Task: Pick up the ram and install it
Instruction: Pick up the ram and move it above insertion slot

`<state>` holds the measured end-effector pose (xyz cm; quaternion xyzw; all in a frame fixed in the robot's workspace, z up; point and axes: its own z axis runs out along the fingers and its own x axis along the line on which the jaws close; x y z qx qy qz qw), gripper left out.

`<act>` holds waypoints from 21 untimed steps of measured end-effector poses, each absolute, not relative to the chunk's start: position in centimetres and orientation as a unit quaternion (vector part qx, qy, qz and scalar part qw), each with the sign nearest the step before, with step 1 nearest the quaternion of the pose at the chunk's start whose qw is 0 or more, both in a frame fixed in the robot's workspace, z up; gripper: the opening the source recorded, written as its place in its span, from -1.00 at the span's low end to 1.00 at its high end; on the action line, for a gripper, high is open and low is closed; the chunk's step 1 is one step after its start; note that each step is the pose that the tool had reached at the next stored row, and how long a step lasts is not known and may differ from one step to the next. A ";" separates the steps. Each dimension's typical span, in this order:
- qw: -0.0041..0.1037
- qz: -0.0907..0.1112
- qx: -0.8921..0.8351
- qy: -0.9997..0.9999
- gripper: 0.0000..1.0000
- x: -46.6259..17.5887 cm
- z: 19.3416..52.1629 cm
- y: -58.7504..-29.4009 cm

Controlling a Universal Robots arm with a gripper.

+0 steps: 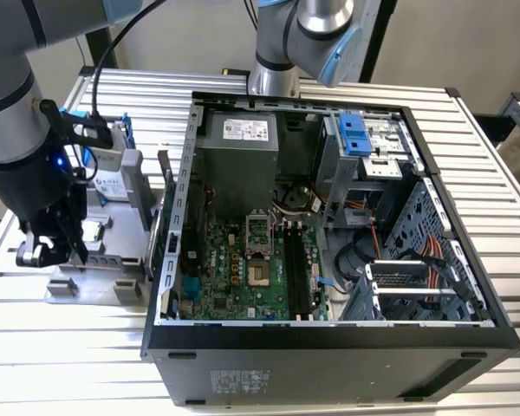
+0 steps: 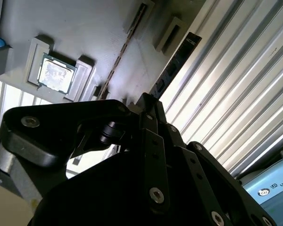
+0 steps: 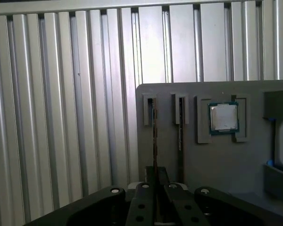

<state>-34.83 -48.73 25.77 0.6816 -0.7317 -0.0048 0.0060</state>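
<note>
Gripper (image 3: 155,172) clamped on ram (image 3: 154,136) (edge-on above grey tray (image 3: 226,162)) | wrist pointing straight down

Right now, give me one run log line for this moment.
phase: pick | gripper: shut on ram | ram: on edge clear of grey tray slot | computer case: open

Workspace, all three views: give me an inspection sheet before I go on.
Surface: ribbed metal table; grey parts tray at the exterior view's left.
Job's things: the ram on edge clear of its tray slot; open computer case with motherboard.
Clutter: second stick in the next slot, processor, hard drive, all on the tray.
Hand: hand shut on the ram.
Cables: black cable by the arm; coloured wires inside the case.
Surroundings: second arm's base beyond the case.
</note>
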 end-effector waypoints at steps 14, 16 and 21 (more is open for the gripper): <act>0.006 -0.005 0.682 -0.732 -1.00 -34.8 26.2 -48.7; 0.006 -0.005 0.682 -0.732 -1.00 -34.8 26.3 -48.7; 0.006 -0.005 0.682 -0.732 -1.00 -34.8 26.4 -48.7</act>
